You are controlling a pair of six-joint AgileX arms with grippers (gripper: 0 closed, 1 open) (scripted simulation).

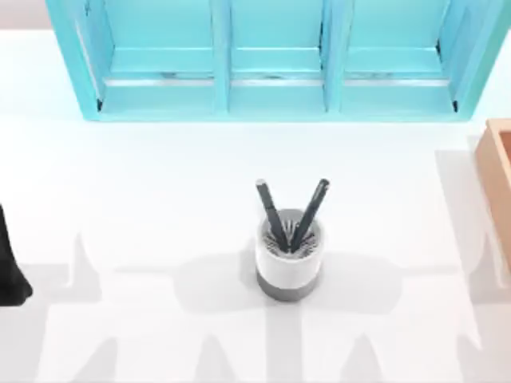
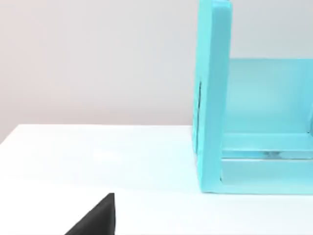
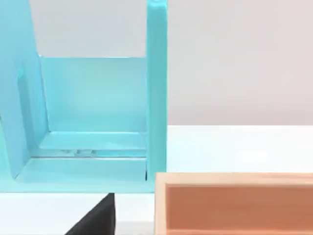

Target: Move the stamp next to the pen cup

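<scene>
Finger tip seen in each wrist view; left arm point(image 1: 9, 275) parked left of pen cup point(image 1: 289, 255).

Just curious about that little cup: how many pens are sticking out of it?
2. Both stand in the pen cup mid-table: one pen leans toward the table's left, the other pen toward its right, forming a V.

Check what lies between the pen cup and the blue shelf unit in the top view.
Nothing: in the top view, bare white table separates the pen cup from the blue shelf unit.
</scene>
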